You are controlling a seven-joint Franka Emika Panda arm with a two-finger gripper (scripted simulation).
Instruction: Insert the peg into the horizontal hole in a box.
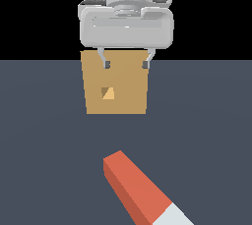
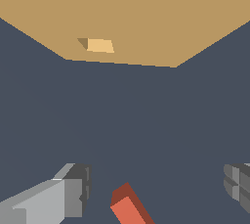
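The peg (image 1: 140,192) lies flat on the dark floor, orange-red over most of its length with a pale grey end at the exterior view's lower right. Its red tip (image 2: 127,207) shows in the wrist view between the fingers. The tan box (image 1: 116,84) stands behind it, and the small square hole (image 1: 108,93) opens in its front face, also seen as the hole (image 2: 99,45) in the box (image 2: 146,17). My gripper (image 1: 125,64) hangs open above the floor in front of the box's upper part, holding nothing. Its fingers (image 2: 73,189) are spread wide.
The dark grey floor (image 1: 206,121) stretches around the box and the peg. Nothing else stands on it.
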